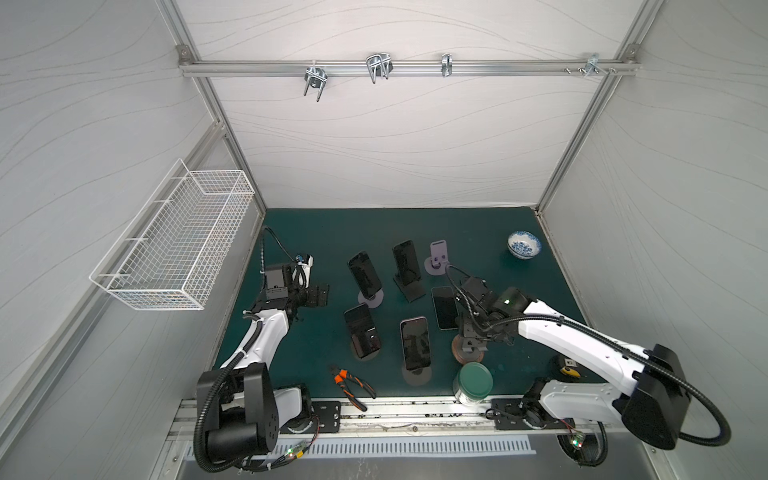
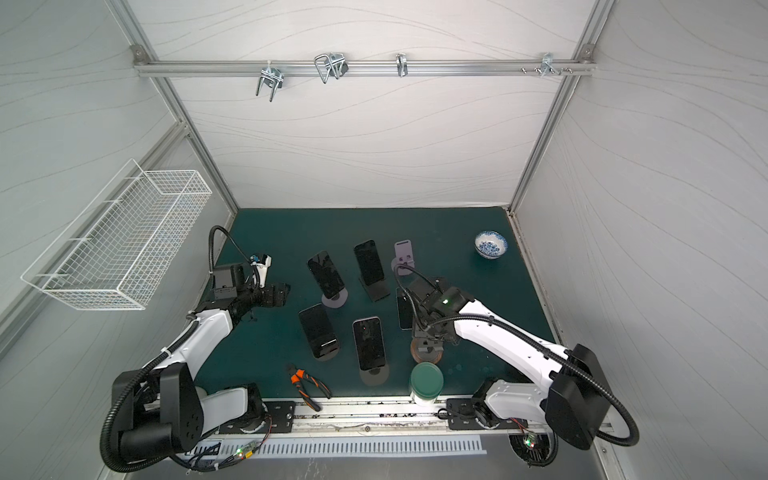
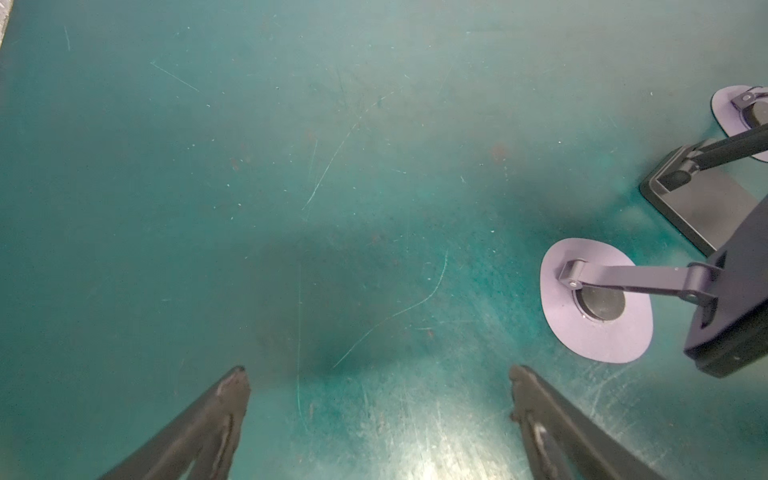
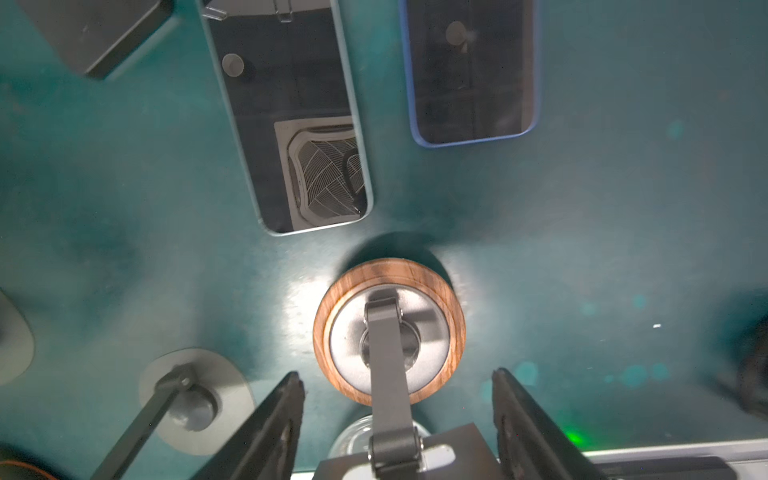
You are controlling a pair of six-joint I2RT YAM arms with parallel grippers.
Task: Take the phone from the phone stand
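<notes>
Right fingers [image 4: 270,428] at the sides of the empty cradle of wooden-base phone stand [image 4: 390,270]

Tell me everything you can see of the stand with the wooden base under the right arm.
The wood-based stand has a round base: a brown wood-grain ring around a matte grey, metal-looking disc. A flat grey arm hinges at the disc's centre and rises to a second hinge behind a dark panel, the empty cradle. The base sits flat on the green mat, just beyond the green-lidded jar near the front. The right pincer is shut on the panel's side edges.
</notes>
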